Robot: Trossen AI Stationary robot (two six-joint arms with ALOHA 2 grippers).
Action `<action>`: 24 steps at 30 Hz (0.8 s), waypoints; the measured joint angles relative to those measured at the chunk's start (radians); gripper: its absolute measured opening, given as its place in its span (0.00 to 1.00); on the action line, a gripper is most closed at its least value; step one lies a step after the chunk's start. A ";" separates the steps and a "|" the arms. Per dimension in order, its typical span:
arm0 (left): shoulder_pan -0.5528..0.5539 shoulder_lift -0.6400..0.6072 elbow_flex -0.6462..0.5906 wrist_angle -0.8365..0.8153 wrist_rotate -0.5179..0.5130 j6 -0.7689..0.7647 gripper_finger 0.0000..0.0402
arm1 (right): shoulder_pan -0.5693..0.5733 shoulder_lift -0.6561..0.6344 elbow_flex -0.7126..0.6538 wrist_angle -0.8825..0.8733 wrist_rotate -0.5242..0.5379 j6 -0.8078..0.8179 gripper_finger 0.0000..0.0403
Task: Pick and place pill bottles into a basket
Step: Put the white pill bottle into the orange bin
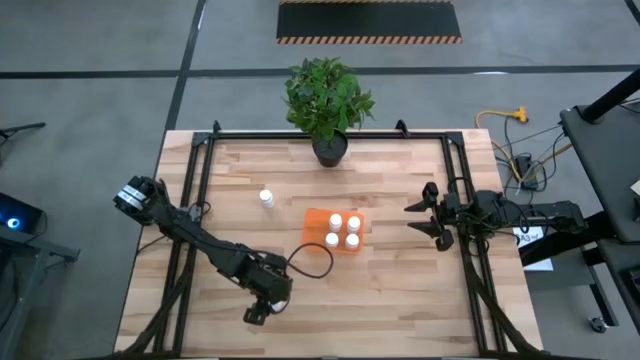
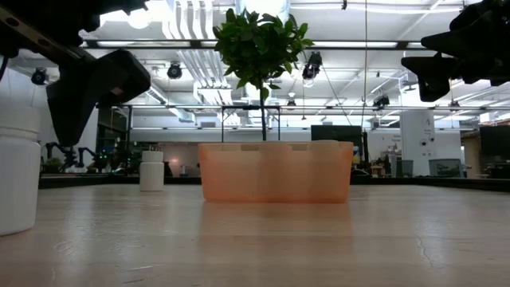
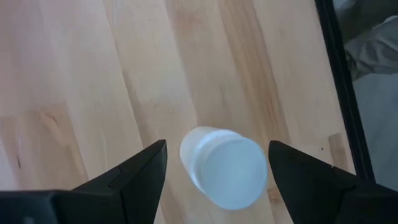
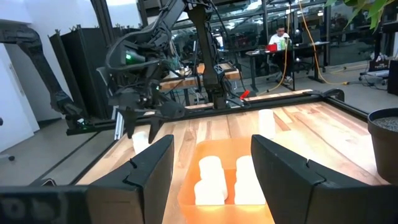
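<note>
Several white pill bottles stand upright in the orange basket, which sits near the table's middle and also shows in the low view. One bottle stands alone to the basket's far left. Another bottle stands upright near the front edge, also seen in the low view. My left gripper is open above it, with a finger on either side of its cap and not touching. My right gripper is open and empty to the right of the basket, above the table.
A black pot with a green plant stands at the table's far edge, behind the basket. A black metal frame runs along the table's sides and back. Bare wood lies in front of the basket.
</note>
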 joint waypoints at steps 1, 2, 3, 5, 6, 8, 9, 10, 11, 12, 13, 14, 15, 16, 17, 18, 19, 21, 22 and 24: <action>0.000 0.000 -0.005 0.001 0.000 -0.014 0.65 | 0.000 0.000 0.000 0.000 0.000 0.001 0.50; 0.000 0.000 -0.009 0.001 0.000 -0.022 0.65 | 0.000 0.000 0.000 0.000 0.000 0.002 0.50; 0.000 0.000 -0.012 -0.001 0.000 -0.030 0.65 | 0.000 0.000 0.000 0.000 0.000 0.001 0.50; 0.000 0.000 -0.015 0.001 0.000 -0.042 0.65 | 0.000 0.000 0.000 0.000 0.000 0.000 0.50; 0.000 0.000 -0.016 0.002 0.000 -0.043 0.65 | 0.000 0.000 0.000 0.000 0.000 0.000 0.50; 0.000 0.000 -0.019 0.002 0.001 -0.044 0.65 | 0.000 0.000 0.000 0.000 0.000 0.001 0.50; 0.000 0.000 -0.019 0.002 0.000 -0.044 0.65 | 0.000 0.000 0.000 0.000 0.000 0.000 0.50; 0.000 0.000 -0.019 0.002 0.000 -0.044 0.65 | 0.000 0.000 0.000 0.000 0.000 0.000 0.50; 0.000 0.000 -0.019 0.002 0.000 -0.044 0.65 | 0.000 0.000 0.000 0.000 0.000 0.001 0.50; 0.000 0.000 -0.019 0.001 0.000 -0.044 0.65 | 0.000 0.000 0.000 0.000 0.000 0.001 0.50; 0.000 0.000 -0.019 0.002 0.000 -0.044 0.64 | 0.000 0.000 0.000 0.000 0.000 0.001 0.50; 0.000 0.000 -0.019 0.004 0.001 -0.044 0.62 | 0.000 0.000 0.000 0.000 0.000 0.000 0.50; 0.000 0.000 -0.019 0.006 0.001 -0.044 0.61 | 0.000 0.000 0.000 0.000 0.000 0.000 0.50; 0.000 0.000 -0.019 0.006 0.000 -0.044 0.59 | 0.000 0.000 0.000 0.000 0.000 0.000 0.50; 0.000 0.000 -0.019 0.006 0.001 -0.044 0.56 | 0.000 0.000 0.000 0.000 0.000 0.001 0.50; 0.000 0.000 -0.019 0.006 0.001 -0.044 0.53 | 0.000 0.000 0.000 0.000 0.000 0.001 0.50; 0.000 0.000 -0.019 0.006 0.001 -0.044 0.50 | 0.000 0.000 0.000 0.000 0.000 0.000 0.50; 0.000 0.000 -0.016 0.008 0.001 -0.044 0.44 | 0.000 0.000 0.000 0.000 0.000 0.000 0.50; 0.000 0.000 -0.014 0.010 0.000 -0.044 0.41 | 0.000 0.000 0.000 0.000 0.000 0.001 0.50; 0.000 0.000 -0.014 0.013 0.001 -0.045 0.36 | 0.000 0.000 0.000 0.000 0.000 0.000 0.50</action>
